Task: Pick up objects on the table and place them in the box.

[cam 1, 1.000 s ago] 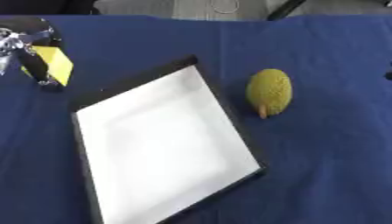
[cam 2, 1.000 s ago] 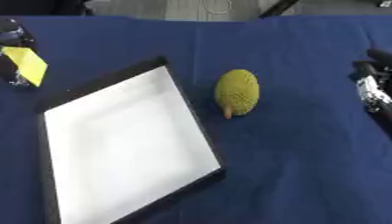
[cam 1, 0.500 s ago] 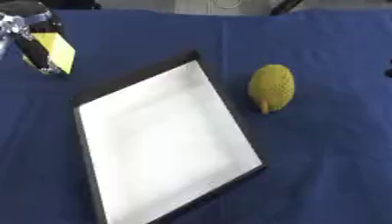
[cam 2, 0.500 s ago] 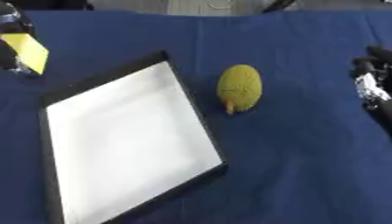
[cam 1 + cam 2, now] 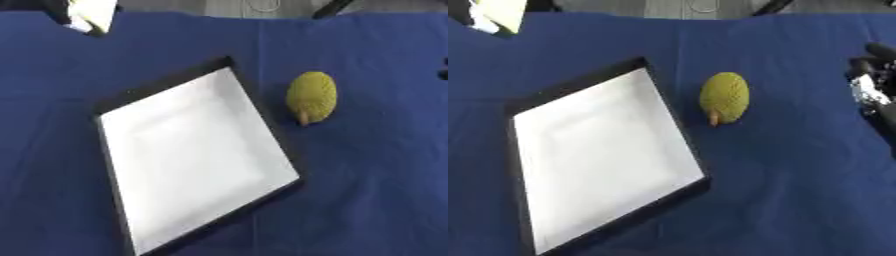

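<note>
The left hand (image 5: 68, 15) shows only as a dark patch at the upper left corner of the view, pressed against a pale yellow object (image 5: 94, 13) that sits right beside it; the hand is too cut off and blurred to tell whether its fingers are curled round the object or merely touching it. The right hand (image 5: 874, 85) comes in at the right edge of the right eye view, black with a silver part, its fingers bent a little and apart, holding nothing and lying over the blue tablecloth (image 5: 798, 175). Inward from those fingers, well apart from them toward the middle of the table, lies a yellow-green bumpy fruit (image 5: 724, 97), oval, with a short brownish stem pointing toward the near edge; it rests on the cloth, untouched by either hand. Just beyond the fruit, away from the right hand and below the left hand's corner, sits the box (image 5: 112, 101), a shallow black-rimmed tray with a white inside, turned askew on the cloth. The fruit lies outside it, near its right rim but not touching.
</note>
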Controlling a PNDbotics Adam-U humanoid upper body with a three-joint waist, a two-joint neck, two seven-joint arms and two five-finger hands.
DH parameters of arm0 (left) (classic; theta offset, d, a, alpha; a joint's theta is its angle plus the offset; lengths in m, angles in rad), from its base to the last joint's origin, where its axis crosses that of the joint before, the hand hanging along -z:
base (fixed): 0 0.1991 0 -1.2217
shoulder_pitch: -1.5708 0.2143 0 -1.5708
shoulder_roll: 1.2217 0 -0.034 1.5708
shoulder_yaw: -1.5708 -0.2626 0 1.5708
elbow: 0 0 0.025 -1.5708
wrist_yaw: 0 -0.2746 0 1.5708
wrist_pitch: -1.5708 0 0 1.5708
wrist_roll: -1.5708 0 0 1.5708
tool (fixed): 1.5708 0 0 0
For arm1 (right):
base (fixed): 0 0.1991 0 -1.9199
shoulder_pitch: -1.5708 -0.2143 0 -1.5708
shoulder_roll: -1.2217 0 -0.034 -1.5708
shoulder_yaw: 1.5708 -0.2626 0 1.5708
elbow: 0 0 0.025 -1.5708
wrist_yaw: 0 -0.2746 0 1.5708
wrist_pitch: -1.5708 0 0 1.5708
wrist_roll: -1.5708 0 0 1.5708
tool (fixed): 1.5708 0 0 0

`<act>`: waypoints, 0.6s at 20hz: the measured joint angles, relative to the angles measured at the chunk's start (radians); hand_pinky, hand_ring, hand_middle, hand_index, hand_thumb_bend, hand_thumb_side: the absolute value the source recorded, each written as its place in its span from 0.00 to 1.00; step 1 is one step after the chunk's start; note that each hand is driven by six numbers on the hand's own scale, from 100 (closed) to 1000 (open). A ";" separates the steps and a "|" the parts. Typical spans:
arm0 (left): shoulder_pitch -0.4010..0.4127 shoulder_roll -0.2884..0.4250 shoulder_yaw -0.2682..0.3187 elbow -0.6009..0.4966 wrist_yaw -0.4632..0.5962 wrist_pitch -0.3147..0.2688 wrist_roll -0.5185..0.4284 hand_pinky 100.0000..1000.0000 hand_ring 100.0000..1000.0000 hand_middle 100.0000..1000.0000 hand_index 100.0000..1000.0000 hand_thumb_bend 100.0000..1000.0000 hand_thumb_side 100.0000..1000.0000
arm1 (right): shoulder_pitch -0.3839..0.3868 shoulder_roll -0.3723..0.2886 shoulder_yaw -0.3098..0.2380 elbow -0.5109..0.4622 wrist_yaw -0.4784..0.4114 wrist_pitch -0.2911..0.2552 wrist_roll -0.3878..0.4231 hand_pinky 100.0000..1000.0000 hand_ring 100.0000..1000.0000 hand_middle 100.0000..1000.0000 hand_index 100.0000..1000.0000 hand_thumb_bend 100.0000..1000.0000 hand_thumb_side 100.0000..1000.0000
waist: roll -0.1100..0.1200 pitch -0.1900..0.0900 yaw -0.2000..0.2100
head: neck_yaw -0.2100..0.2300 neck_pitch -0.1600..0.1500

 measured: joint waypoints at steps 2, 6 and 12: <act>-0.016 -0.011 -0.039 -0.075 0.066 0.011 -0.027 0.59 0.43 0.34 0.35 0.59 0.00 | 0.003 -0.003 -0.003 0.004 -0.003 -0.002 -0.002 1.00 0.76 0.73 0.89 0.00 0.47 | 0.004 -0.009 0.003 | -0.003 0.002; -0.045 -0.027 -0.135 -0.227 0.164 0.029 -0.091 0.60 0.43 0.35 0.35 0.62 0.00 | 0.003 -0.017 -0.012 0.006 -0.018 -0.005 -0.010 1.00 0.76 0.73 0.89 0.00 0.47 | 0.008 -0.030 0.005 | -0.004 0.002; -0.050 -0.047 -0.274 -0.412 0.239 0.084 -0.157 0.60 0.44 0.36 0.35 0.65 0.00 | 0.003 -0.023 -0.020 0.009 -0.031 -0.008 -0.017 1.00 0.76 0.73 0.89 0.00 0.47 | 0.013 -0.041 0.004 | -0.002 0.010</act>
